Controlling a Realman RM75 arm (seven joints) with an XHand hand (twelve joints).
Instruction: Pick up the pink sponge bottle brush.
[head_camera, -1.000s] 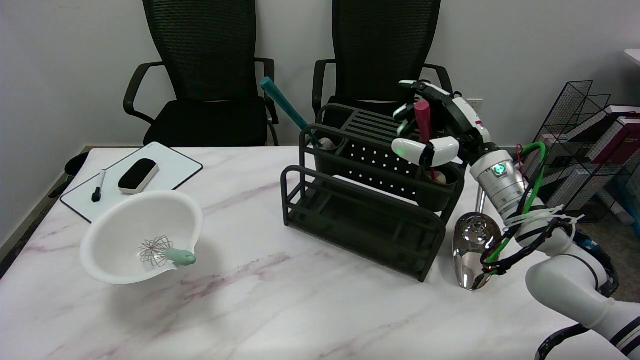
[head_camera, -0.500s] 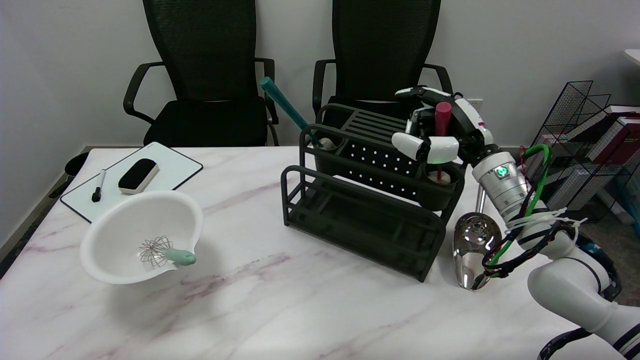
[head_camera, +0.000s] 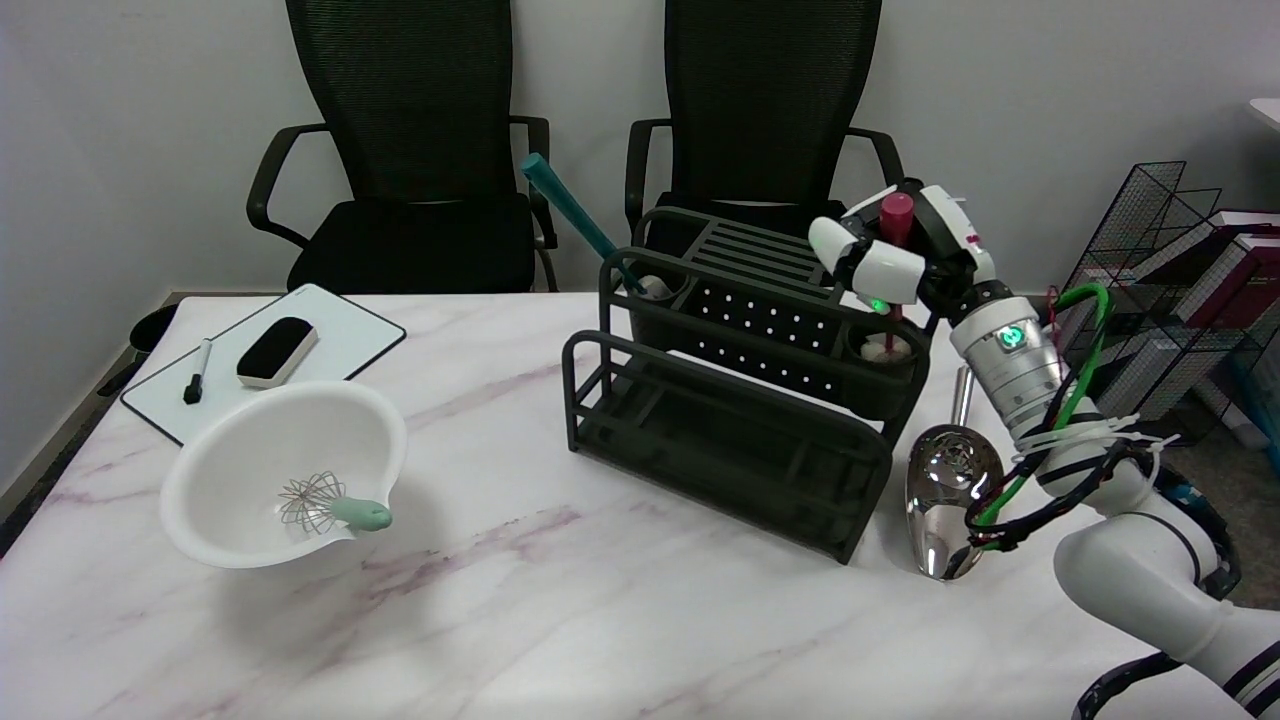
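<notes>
The right hand (head_camera: 895, 260) is wrapped around the dark pink handle of the pink sponge bottle brush (head_camera: 893, 268), its fingers curled about the upper shaft so that only the rounded top shows above them. Directly below the hand the thin stem runs down into the round cup at the near end of the black dish rack (head_camera: 730, 420), where the pale sponge head sits (apparently not yet lifted out). The upright hold probably suits a straight upward pull; beyond the hand's far side, 1 teal brush (head_camera: 580, 222) leans in the other cup.

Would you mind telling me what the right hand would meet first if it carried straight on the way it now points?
The right hand, wrapped around the pink brush handle, points up and left. Beyond it stands the black chair backrest, probably first, though depth is unclear.
</notes>
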